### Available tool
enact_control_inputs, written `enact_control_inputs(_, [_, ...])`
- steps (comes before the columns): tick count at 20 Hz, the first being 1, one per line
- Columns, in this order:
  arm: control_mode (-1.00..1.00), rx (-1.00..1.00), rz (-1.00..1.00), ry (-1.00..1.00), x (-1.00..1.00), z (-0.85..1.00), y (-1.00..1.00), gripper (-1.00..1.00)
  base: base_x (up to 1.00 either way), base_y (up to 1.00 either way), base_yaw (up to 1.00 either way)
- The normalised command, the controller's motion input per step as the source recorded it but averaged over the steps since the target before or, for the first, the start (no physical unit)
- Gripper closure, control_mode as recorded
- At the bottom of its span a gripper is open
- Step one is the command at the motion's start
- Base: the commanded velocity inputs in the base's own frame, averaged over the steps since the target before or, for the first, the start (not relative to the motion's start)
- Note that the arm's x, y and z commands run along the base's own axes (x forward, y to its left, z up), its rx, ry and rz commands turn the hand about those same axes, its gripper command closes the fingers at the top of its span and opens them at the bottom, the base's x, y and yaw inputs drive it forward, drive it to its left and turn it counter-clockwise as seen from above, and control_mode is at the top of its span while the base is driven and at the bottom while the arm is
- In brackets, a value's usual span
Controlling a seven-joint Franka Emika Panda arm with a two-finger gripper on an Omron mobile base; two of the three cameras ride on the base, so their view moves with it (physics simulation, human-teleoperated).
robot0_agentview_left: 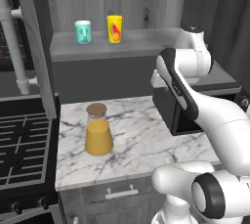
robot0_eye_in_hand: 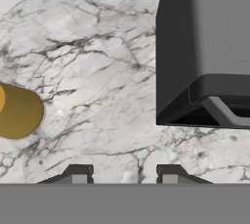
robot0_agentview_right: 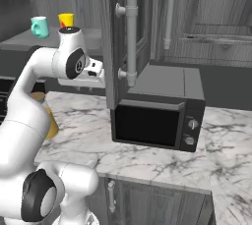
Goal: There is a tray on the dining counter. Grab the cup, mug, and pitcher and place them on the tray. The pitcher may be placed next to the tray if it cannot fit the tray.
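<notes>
— Three things to collect, and none is in hand. The gripper (robot0_eye_in_hand: pixel 125 174) looks down on bare marble, fingers parted with nothing between them.

— Where do they stand?

— The pitcher (robot0_agentview_left: pixel 98 130) is upright on the marble counter (robot0_agentview_left: pixel 141 140) beside the stove (robot0_agentview_left: pixel 22 145), well left of the microwave (robot0_agentview_right: pixel 157 116). The mug (robot0_agentview_left: pixel 83 32) and the cup (robot0_agentview_left: pixel 114 29) sit side by side, apart, on a grey ledge (robot0_agentview_left: pixel 146 39) further back.

— Which first, you reckon?

— Likely the pitcher, being nearest. I'd swing the hand left until the lid sits between the fingertips, then come down level and close on the narrow neck below the lid, not the wide glass belly, which looks too broad and slippery. Keep it upright; there's orange liquid inside.

— Do the views differ?

— Yes. The left base view gives the pitcher whole; the right base view hides most of it behind the arm but shows the microwave front and the cabinet handles (robot0_agentview_right: pixel 131 42). The hand view catches just the pitcher's lower body at its left edge. I can't see the tray.
</notes>
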Motion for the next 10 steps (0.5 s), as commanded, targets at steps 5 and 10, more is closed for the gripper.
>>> enact_control_inputs(5, [-1.0,0.0,0.0,-0.05,-0.15,0.0,0.0,-1.0,0.0,0.0,0.0])
enact_control_inputs(10, [-1.0,0.0,0.0,-0.06,-0.23,0.0,0.06,-1.0,0.0,0.0,0.0])
